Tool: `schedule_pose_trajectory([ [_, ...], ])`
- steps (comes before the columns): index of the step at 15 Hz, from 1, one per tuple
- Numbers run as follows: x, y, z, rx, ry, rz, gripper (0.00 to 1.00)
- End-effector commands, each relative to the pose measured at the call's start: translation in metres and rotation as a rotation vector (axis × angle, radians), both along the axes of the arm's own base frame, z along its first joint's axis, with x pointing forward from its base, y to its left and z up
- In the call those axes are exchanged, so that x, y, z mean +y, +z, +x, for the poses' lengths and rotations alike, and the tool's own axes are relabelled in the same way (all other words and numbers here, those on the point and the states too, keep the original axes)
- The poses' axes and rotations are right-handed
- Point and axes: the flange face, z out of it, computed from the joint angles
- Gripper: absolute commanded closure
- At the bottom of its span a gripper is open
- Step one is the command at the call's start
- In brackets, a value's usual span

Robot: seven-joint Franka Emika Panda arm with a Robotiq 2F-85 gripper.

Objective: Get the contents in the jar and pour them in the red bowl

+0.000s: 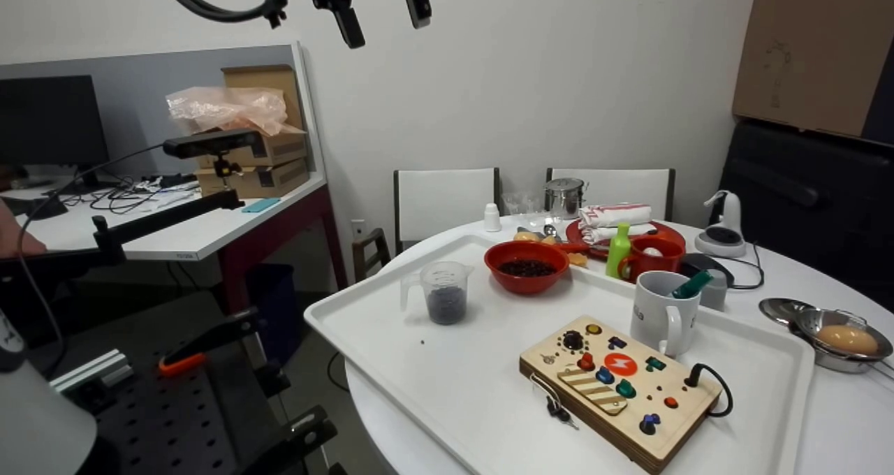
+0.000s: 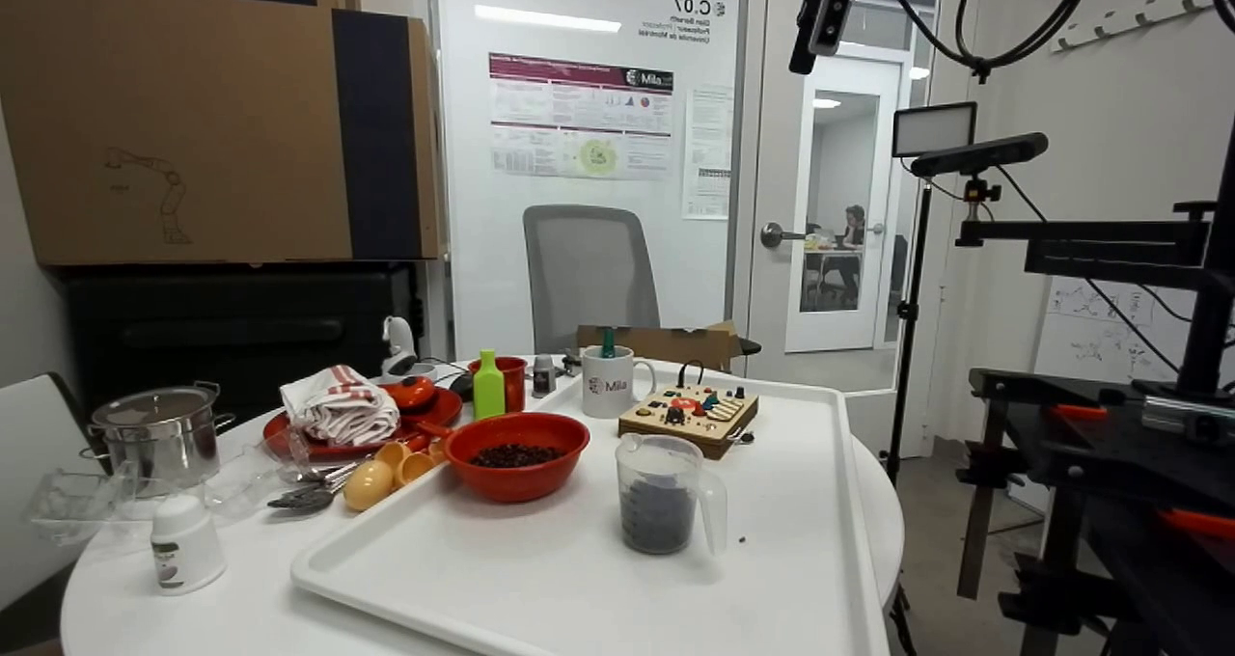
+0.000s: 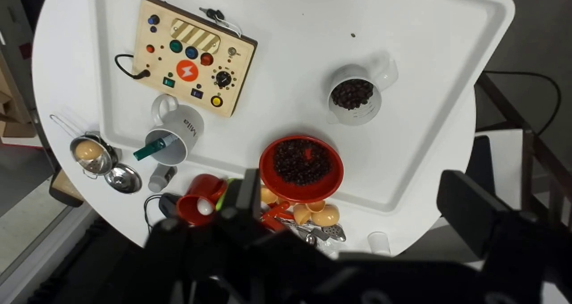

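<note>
The clear jar with a handle stands upright on the white tray; it also shows in an exterior view and in the wrist view. Its dark bean-like contents fill its lower part. The red bowl stands near the jar, toward the tray's edge, and holds a layer of dark beans; it also shows in an exterior view and the wrist view. My gripper hangs high above the table, fingers wide apart and empty, touching nothing; its fingers also frame the wrist view.
The white tray also bears a wooden switch box and a white mug. A green bottle, red mug, egg-like pieces, a towel and a metal pot stand beyond it. A single bean lies near the jar.
</note>
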Motion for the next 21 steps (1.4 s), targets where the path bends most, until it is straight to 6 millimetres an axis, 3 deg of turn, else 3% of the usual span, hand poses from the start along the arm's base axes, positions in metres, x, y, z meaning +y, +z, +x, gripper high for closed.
schedule_pose_trajectory([
  [1,-0.008,0.001,-0.003,-0.003,-0.026,0.107,0.0],
  [6,0.014,-0.02,0.004,0.05,-0.296,0.226,0.0],
  [13,0.103,-0.091,0.012,-0.11,-0.538,0.114,0.0],
  [17,0.114,-0.132,0.017,-0.126,-0.699,-0.01,0.0],
  [21,0.111,-0.168,0.022,-0.004,-0.76,-0.114,0.0],
])
